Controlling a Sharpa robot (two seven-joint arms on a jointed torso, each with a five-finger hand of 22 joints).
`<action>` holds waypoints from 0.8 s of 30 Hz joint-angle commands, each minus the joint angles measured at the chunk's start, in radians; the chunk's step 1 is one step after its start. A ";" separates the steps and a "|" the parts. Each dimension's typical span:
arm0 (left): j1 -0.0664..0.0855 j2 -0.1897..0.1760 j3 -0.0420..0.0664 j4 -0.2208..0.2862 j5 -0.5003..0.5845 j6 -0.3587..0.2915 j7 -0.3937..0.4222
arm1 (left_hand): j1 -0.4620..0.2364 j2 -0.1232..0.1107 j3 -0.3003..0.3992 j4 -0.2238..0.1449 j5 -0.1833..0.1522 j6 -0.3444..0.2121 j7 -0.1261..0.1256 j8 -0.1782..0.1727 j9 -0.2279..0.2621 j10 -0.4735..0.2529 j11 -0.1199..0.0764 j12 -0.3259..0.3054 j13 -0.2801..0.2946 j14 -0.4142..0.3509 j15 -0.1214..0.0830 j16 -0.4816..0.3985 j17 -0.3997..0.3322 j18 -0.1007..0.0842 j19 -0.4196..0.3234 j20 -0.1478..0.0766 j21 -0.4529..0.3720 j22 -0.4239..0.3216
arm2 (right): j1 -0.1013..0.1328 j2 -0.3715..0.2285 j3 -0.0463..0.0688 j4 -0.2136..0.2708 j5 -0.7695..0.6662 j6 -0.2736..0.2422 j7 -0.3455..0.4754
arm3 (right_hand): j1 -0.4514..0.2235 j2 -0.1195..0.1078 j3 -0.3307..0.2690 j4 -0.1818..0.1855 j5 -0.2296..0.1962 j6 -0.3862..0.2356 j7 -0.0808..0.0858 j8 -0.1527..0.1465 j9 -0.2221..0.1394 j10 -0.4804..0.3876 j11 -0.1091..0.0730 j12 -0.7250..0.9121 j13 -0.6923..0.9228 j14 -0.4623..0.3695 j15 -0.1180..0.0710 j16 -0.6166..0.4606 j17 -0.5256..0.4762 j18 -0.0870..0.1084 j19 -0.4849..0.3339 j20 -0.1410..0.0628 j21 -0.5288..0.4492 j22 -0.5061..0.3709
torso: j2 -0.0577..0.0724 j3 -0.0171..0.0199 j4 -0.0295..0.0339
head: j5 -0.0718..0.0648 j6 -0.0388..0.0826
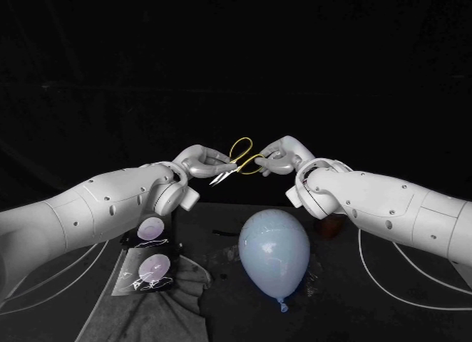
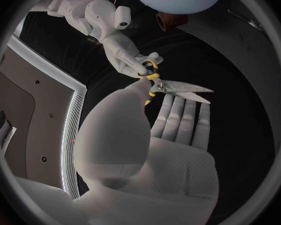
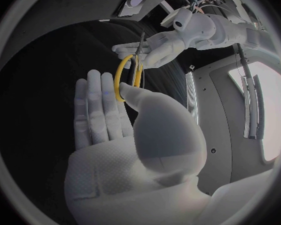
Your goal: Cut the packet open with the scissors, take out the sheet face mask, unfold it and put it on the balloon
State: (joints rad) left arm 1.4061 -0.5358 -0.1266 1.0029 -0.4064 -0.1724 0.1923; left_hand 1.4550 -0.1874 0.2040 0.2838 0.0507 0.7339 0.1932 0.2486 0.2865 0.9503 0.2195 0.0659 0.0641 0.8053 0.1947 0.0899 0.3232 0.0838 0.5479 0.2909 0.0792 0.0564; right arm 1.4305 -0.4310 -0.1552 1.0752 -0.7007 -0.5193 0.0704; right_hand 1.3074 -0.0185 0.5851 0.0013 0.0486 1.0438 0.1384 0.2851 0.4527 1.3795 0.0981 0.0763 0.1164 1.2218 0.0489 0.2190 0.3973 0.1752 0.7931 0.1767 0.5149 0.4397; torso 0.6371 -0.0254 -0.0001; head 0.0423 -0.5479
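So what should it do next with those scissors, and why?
Probably the left hand should let go of the blades. Both hands hold the scissors in the air, and the right hand has its thumb in a yellow loop, while the packet lies untouched on the table.

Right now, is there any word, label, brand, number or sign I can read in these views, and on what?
None can be read.
The dark flat packet carries pale round motifs and thin white marks, perhaps script, too small to read.
No print shows on the pale blue balloon or the yellow-handled scissors.
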 commanded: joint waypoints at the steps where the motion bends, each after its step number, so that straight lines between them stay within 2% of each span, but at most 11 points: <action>1: 0.001 0.003 0.001 -0.005 -0.022 -0.073 0.008 | 0.029 0.022 -0.084 0.008 -0.003 -0.008 0.030 -0.006 -0.006 -0.017 0.003 0.004 0.000 -0.020 0.005 0.010 -0.008 -0.013 -0.006 0.000 -0.005 0.000 | 0.001 0.002 0.001 -0.007 -0.089 -0.060 -0.045 | -0.010 0.000 0.056 -0.063 0.000 0.001 -0.007 0.003 0.070 0.040 -0.032 -0.006 0.001 0.006 -0.001 0.002 0.003 -0.004 -0.005 -0.004 0.019 0.018 | 0.001 -0.0001 0.0001 | -0.002 0.001; 2: 0.001 0.003 0.001 -0.007 -0.022 -0.079 0.008 | 0.035 0.027 -0.110 0.009 -0.003 -0.010 0.031 -0.008 -0.009 -0.023 0.005 0.003 0.000 -0.027 0.008 0.011 -0.011 -0.012 -0.005 -0.001 -0.006 0.000 | 0.001 0.003 0.001 -0.008 -0.100 -0.066 -0.049 | -0.015 0.001 0.059 -0.070 -0.001 0.000 -0.008 0.004 0.079 0.043 -0.033 -0.007 0.002 0.008 -0.001 0.000 0.009 -0.007 -0.025 -0.008 0.044 0.046 | 0.001 0.0001 0.0001 | -0.002 0.000; 5: 0.001 0.004 0.001 -0.012 -0.023 -0.091 0.007 | 0.045 0.034 -0.156 0.010 -0.002 -0.011 0.037 -0.010 -0.013 -0.034 0.007 0.003 0.000 -0.043 0.011 0.014 -0.018 -0.009 -0.004 -0.001 -0.008 0.001 | 0.001 0.004 0.001 -0.012 -0.129 -0.080 -0.058 | -0.017 0.001 0.061 -0.072 -0.001 0.000 -0.009 0.004 0.083 0.044 -0.034 -0.007 0.002 0.009 -0.002 -0.001 0.012 -0.008 -0.033 -0.009 0.055 0.058 | 0.000 0.0001 -0.0001 | -0.003 0.000; 9: 0.001 0.004 0.001 -0.018 -0.024 -0.102 0.007 | 0.044 0.029 -0.197 0.012 -0.002 -0.012 0.060 -0.012 -0.017 -0.044 0.005 0.004 0.000 -0.054 0.011 0.019 -0.025 -0.006 -0.008 -0.001 -0.011 0.000 | 0.001 0.007 0.001 -0.025 -0.197 -0.091 -0.065 | -0.020 0.001 0.064 -0.076 -0.001 0.000 -0.009 0.004 0.089 0.046 -0.034 -0.007 0.003 0.011 -0.002 -0.001 0.016 -0.008 -0.045 -0.010 0.070 0.075 | -0.001 0.0002 -0.0001 | -0.005 0.001; 14: 0.001 -0.005 0.001 -0.021 -0.003 -0.112 0.017 | 0.031 0.022 -0.247 0.014 -0.002 -0.011 0.069 -0.012 -0.021 -0.048 0.006 0.007 0.001 -0.057 0.012 0.028 -0.030 -0.006 -0.010 0.000 -0.013 0.000 | 0.001 0.005 0.001 -0.057 -0.318 -0.103 -0.066 | -0.022 0.001 0.064 -0.078 -0.001 0.001 -0.010 0.004 0.092 0.048 -0.035 -0.007 0.004 0.012 -0.003 -0.001 0.019 -0.009 -0.050 -0.011 0.077 0.083 | 0.000 0.0002 -0.0003 | -0.012 0.003; 18: 0.001 -0.028 0.003 -0.009 0.068 -0.134 0.032 | 0.015 0.026 -0.270 0.015 -0.001 -0.002 0.077 -0.007 -0.021 -0.042 0.006 0.012 0.002 -0.048 0.009 0.041 -0.032 -0.009 -0.010 0.001 -0.013 0.001 | 0.001 -0.007 0.001 -0.078 -0.397 -0.112 -0.066 | -0.022 0.000 0.065 -0.079 -0.001 0.001 -0.010 0.005 0.093 0.049 -0.035 -0.007 0.004 0.013 -0.003 -0.001 0.020 -0.009 -0.052 -0.011 0.080 0.087 | 0.001 0.0009 -0.0011 | -0.016 0.001; 21: 0.001 -0.055 0.005 0.013 0.102 -0.156 0.041 | 0.012 0.048 -0.261 0.013 -0.002 0.018 0.085 0.002 -0.020 -0.026 0.008 0.021 0.004 -0.040 0.007 0.051 -0.033 -0.011 0.001 0.000 -0.011 0.002 | 0.002 -0.022 0.001 -0.085 -0.436 -0.115 -0.066 | -0.023 -0.001 0.065 -0.079 -0.001 0.001 -0.010 0.005 0.094 0.049 -0.035 -0.007 0.004 0.013 -0.003 -0.001 0.021 -0.009 -0.053 -0.011 0.081 0.088 | 0.001 0.0009 -0.0009 | -0.019 -0.001; 24: 0.001 -0.089 0.006 0.044 0.133 -0.173 0.053 | 0.011 0.053 -0.257 0.013 -0.002 0.026 0.086 0.005 -0.021 -0.020 0.007 0.025 0.004 -0.036 0.006 0.057 -0.033 -0.012 0.004 0.000 -0.011 0.002 | 0.003 -0.045 0.001 -0.081 -0.462 -0.111 -0.063 | -0.024 -0.001 0.065 -0.078 -0.001 0.002 -0.010 0.005 0.094 0.049 -0.035 -0.007 0.004 0.013 -0.003 -0.001 0.021 -0.009 -0.055 -0.011 0.082 0.089 | 0.000 0.0014 -0.0008 | -0.025 -0.004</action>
State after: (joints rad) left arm 1.4062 -0.6188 -0.1224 1.0350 -0.3464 -0.2982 0.2082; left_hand 1.4681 -0.1425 -0.0588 0.2948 0.0505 0.7542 0.1947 0.2482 0.2661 0.9247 0.2271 0.0875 0.0670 0.7612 0.2001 0.1436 0.2908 0.0836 0.5450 0.2911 0.0715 0.0578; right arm 1.4312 -0.4697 -0.1552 0.9924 -1.0663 -0.6132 0.0080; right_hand 1.2801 -0.0302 0.6128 -0.0348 0.0478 1.0466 0.1355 0.2848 0.4591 1.3948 0.0883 0.0722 0.1195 1.2276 0.0463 0.2190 0.4175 0.1680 0.7442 0.1648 0.5907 0.5289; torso 0.6373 -0.0247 -0.0010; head 0.0218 -0.5492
